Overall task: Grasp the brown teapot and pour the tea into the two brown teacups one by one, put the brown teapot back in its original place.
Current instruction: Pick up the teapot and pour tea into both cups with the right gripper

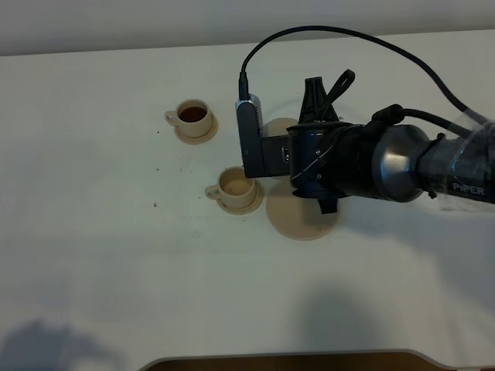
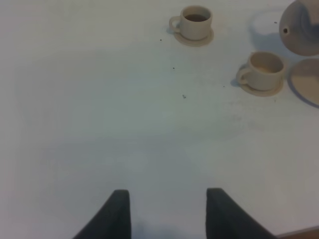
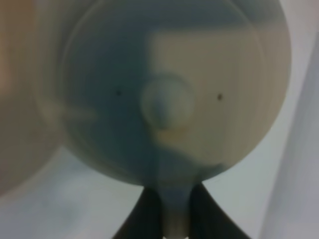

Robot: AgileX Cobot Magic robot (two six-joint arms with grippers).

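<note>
My right gripper [image 3: 174, 219] is shut on the loop handle of the brown teapot [image 3: 167, 102], whose knobbed lid fills the right wrist view. In the exterior high view the right arm [image 1: 332, 162] hides most of the teapot [image 1: 280, 127]. The left wrist view shows the teapot [image 2: 301, 27] held off the table, its spout toward the cups. The far teacup [image 1: 193, 114] holds dark tea. The near teacup [image 1: 236, 185] looks pale inside and sits just left of the teapot. The wide saucer [image 1: 302, 216] is bare. My left gripper [image 2: 169, 214] is open and empty, well away from the cups.
A few small dark specks [image 1: 155, 205] lie on the white table left of the cups. The table's front edge [image 1: 294, 359] shows at the bottom of the exterior high view. The right arm's cable [image 1: 325, 32] loops above the teapot.
</note>
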